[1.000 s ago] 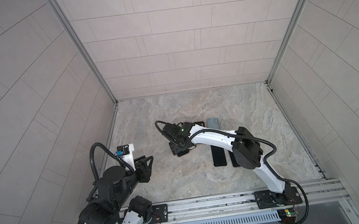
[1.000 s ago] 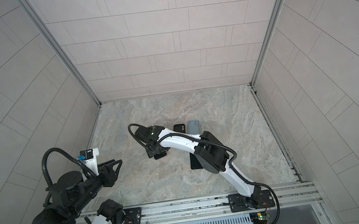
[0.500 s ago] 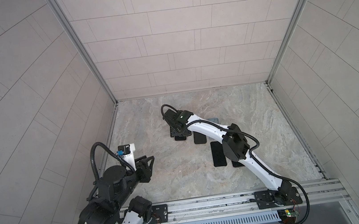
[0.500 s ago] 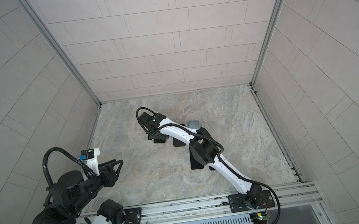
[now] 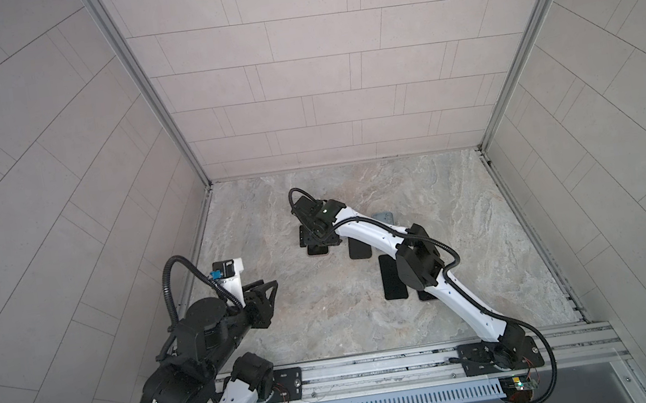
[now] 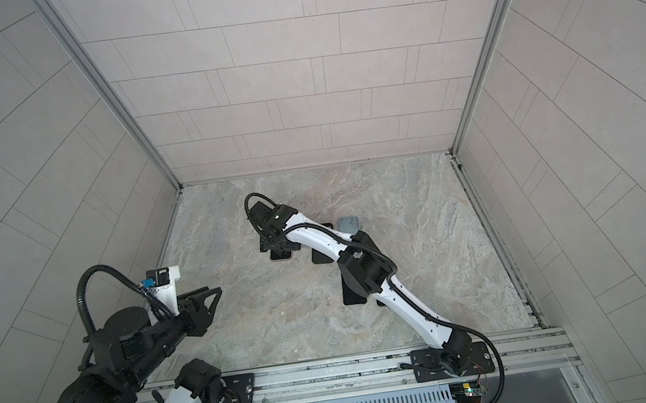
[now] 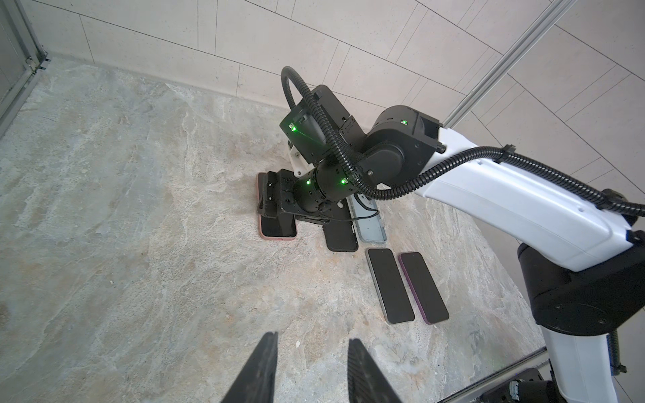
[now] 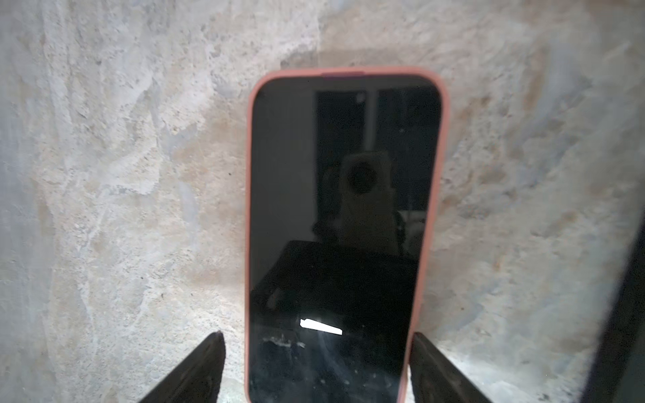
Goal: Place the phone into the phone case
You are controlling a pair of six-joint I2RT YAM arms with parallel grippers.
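Since one second earlier the right hand (image 5: 317,243) has travelled a short way toward 12 o'clock across the table (image 5: 328,327); the left arm has kept its pose. The right hand points straight down. Its fingers (image 8: 206,366) are spread wide on either side of the pink case (image 8: 286,73) and grip nothing. A strip of table shows beside one finger; the other stands just beside the case's edge, contact not discernible.

Pink case: holds the phone (image 8: 335,209), seated flush, with the salmon rim unbroken around the visible end and both long sides.

Phone: screen up, dark and glossy, with dim reflections and one bright white glint. It lies flat at about 10 o'clock from the table's centre.

Grey case (image 7: 370,228), at 1 o'clock: hollow side up, showing its own pale inner floor.

Between the two cases lies a black item (image 7: 341,235), case or phone not distinguishable.

At 5 o'clock, side by side and screens up, lie a grey-edged phone (image 7: 391,284) and a purple-edged phone (image 7: 424,286).

Left hand (image 7: 313,337): at 8 o'clock, above the table, fingers partly apart with nothing between them.

Table: marbled grey-beige stone.

Enclosure: pale tiled walls (image 5: 319,85) on three sides, aluminium corner posts (image 5: 146,86), and a metal rail (image 5: 375,365) along the 6 o'clock edge.
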